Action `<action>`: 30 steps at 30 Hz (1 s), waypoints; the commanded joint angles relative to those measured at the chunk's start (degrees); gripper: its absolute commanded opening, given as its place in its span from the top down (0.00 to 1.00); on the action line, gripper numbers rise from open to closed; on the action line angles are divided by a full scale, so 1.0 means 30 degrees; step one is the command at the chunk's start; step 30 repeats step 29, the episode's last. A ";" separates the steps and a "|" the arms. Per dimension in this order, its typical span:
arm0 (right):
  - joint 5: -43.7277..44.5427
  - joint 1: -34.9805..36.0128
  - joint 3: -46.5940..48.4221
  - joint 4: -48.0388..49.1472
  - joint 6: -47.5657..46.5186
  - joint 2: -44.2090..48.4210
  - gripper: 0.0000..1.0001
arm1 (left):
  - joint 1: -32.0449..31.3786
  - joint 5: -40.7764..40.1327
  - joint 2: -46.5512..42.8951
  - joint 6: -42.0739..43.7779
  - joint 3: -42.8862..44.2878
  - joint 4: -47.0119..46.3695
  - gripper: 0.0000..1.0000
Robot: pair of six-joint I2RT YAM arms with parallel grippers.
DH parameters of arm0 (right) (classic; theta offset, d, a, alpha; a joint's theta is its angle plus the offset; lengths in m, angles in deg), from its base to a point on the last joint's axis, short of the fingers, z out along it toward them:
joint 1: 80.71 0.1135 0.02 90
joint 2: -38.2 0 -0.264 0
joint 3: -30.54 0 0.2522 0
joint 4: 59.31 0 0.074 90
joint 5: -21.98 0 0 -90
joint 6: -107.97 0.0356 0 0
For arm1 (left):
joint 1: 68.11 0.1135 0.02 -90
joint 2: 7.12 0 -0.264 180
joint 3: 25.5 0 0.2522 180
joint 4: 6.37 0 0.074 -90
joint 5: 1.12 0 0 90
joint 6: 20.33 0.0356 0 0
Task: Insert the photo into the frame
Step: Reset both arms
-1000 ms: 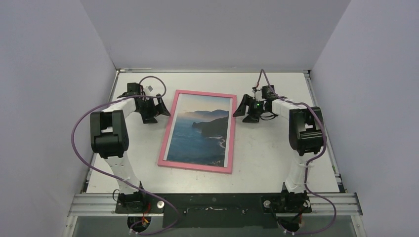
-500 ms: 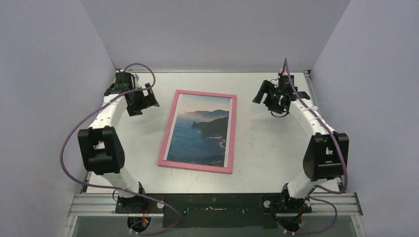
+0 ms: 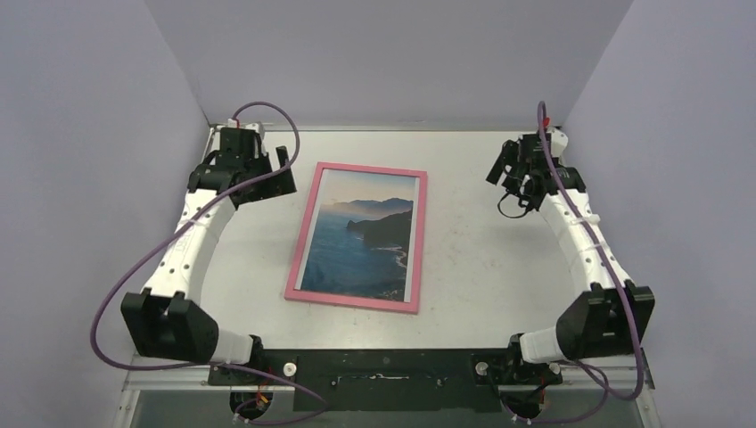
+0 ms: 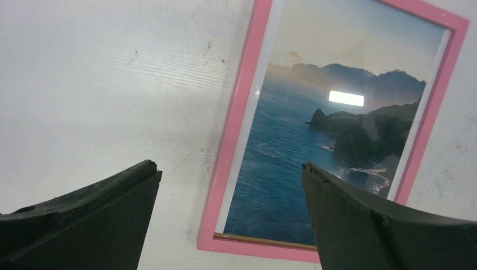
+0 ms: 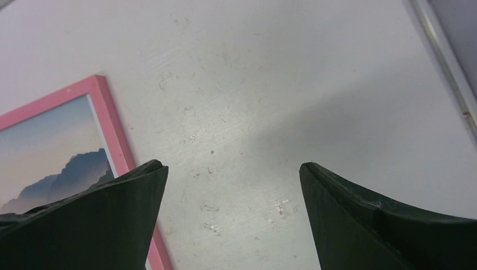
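Observation:
The pink frame (image 3: 357,300) lies flat, face up, in the middle of the table, with the photo (image 3: 361,236) of blue sea, dark mountains and pale sky inside it. The frame (image 4: 236,112) and the photo (image 4: 315,135) also show in the left wrist view, and the frame's corner (image 5: 109,121) in the right wrist view. My left gripper (image 3: 283,171) is open and empty, raised to the left of the frame's far end. My right gripper (image 3: 501,168) is open and empty, raised well to the right of the frame.
The white table (image 3: 499,267) has grey walls on the left, back and right. A metal rail (image 3: 392,367) runs along its near edge by the arm bases. Purple cables loop beside both arms.
Both arms have drawn back and up from the frame's far end, the left one leftward and the right one rightward toward the wall. The frame and photo have not moved.

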 commanded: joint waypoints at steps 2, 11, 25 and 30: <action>0.2674 0.0026 0.0510 -0.1810 0.0143 0.5280 0.08 | -0.0231 -0.2124 -0.4685 0.0300 0.1054 0.1068 0.03; 0.4411 0.0023 0.2075 -0.5117 -0.1785 1.1273 0.00 | -0.0325 -0.1352 -0.8754 0.1141 0.3338 0.4185 0.03; 0.4779 0.0027 0.5870 -0.9378 -0.1351 1.2479 0.00 | -0.0878 -0.2493 -1.1247 0.1187 0.5651 0.7399 0.03; 0.4410 0.0041 0.5942 -0.9734 -0.1051 1.2583 0.00 | -0.1163 -0.2514 -1.1329 0.1030 0.5872 0.7755 0.03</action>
